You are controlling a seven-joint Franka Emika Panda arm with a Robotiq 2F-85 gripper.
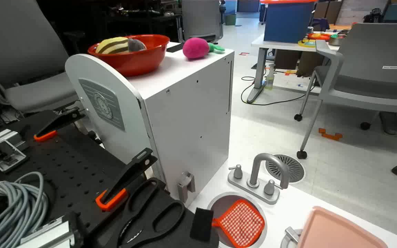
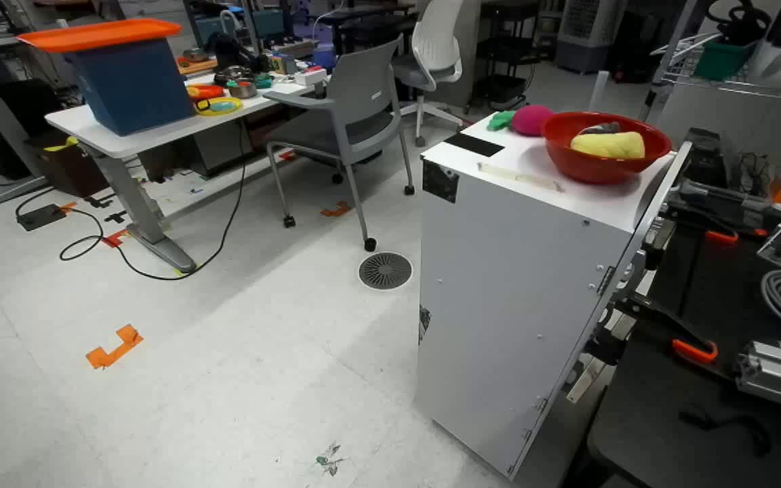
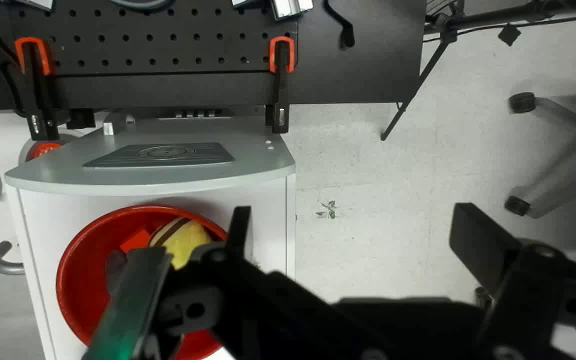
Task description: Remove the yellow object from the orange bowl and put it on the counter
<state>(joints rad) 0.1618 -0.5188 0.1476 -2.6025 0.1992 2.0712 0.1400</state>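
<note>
So the wide, glossy orange-red round bowl [image 1: 136,63] is sitting just beside the rounded white end panel [image 1: 133,117], and that side is looking pretty tight. Elsewhere a bare strip of the flat white desk [image 1: 176,70], basically the top of a boxy white cabinet [image 1: 188,113], is running along the bowl out to a straight edge, and a bit more bare surface is showing over towards the hot-pink fuzzy ball [image 1: 195,48] with its green leafy end [image 1: 216,47]. In the wrist view the black fingers [image 3: 483,245] are hanging released and spread wide, one overlapping the bowl and its partner standing against pale floor [image 3: 368,240].

Counting up, I'm seeing one bowl, one pink ball, and two black-and-orange clamps [image 3: 281,82] sitting along the edge of a black perforated board [image 3: 138,50]. Plus a single soft-looking, rounded yellow object [image 1: 114,45], which is lying inside the bowl.

Looks-wise, it's wearing brown and cream stripes across the yellow. A grey lump [image 1: 136,44] is resting right beside it, and I honestly can't tell whether the two are joined.
</note>
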